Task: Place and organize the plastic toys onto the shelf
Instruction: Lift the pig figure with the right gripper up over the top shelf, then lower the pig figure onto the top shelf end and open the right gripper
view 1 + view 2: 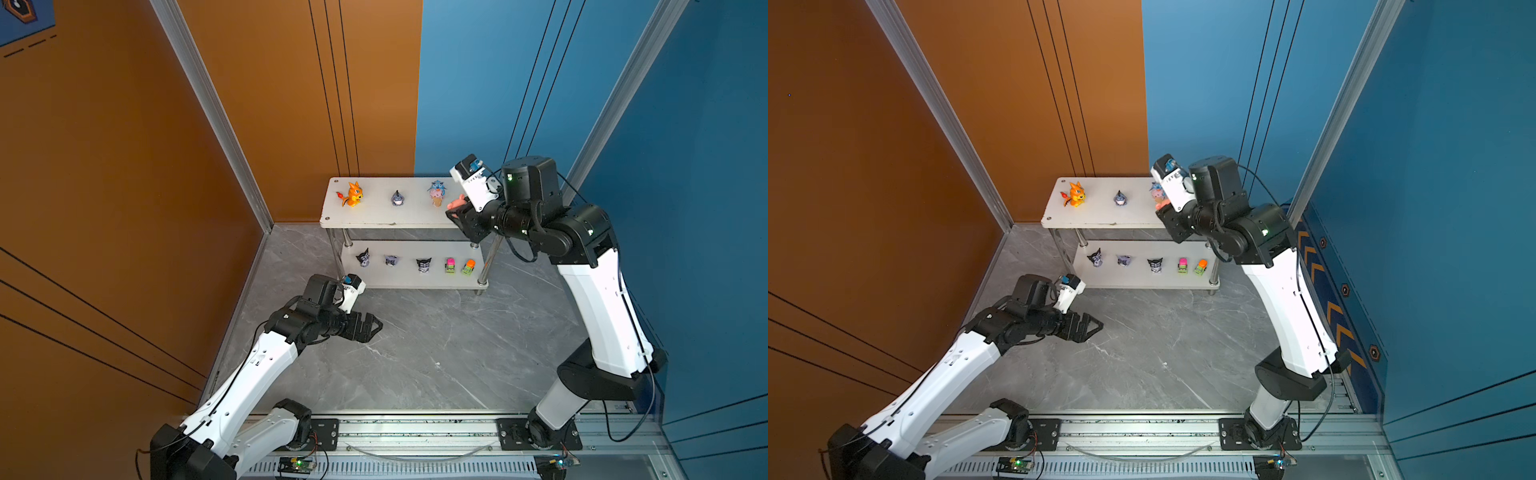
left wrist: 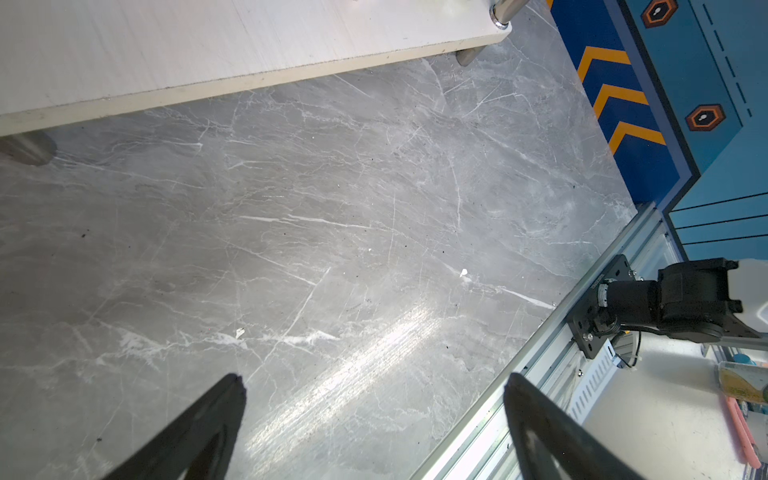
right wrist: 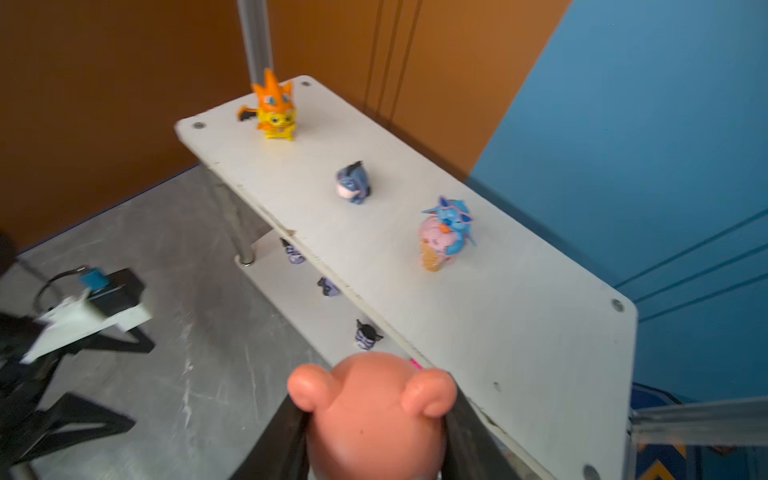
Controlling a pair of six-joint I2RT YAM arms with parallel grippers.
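Observation:
My right gripper (image 1: pixel 455 210) (image 3: pixel 376 413) is shut on the pink bear (image 1: pixel 456 203) (image 3: pixel 370 399), held at the right front edge of the shelf's top board (image 1: pixel 382 216) (image 3: pixel 519 332). On that board stand the orange dragon (image 1: pixel 352 194), the grey-blue donkey (image 1: pixel 397 198) and the blue creature on a cone (image 1: pixel 436 193). The lower board (image 1: pixel 399 280) carries three black-purple imps (image 1: pixel 363 258) (image 1: pixel 391 260) (image 1: pixel 423 264), a pink car (image 1: pixel 450 266) and an orange car (image 1: pixel 468 267). My left gripper (image 1: pixel 372 326) (image 2: pixel 374 380) hangs open and empty over the floor, in front of the shelf's left end.
The grey marble floor (image 1: pixel 436 353) lies in front of the shelf. Orange and blue walls close in behind and at the sides. An aluminium rail (image 1: pixel 415 428) with both arm bases runs along the near edge.

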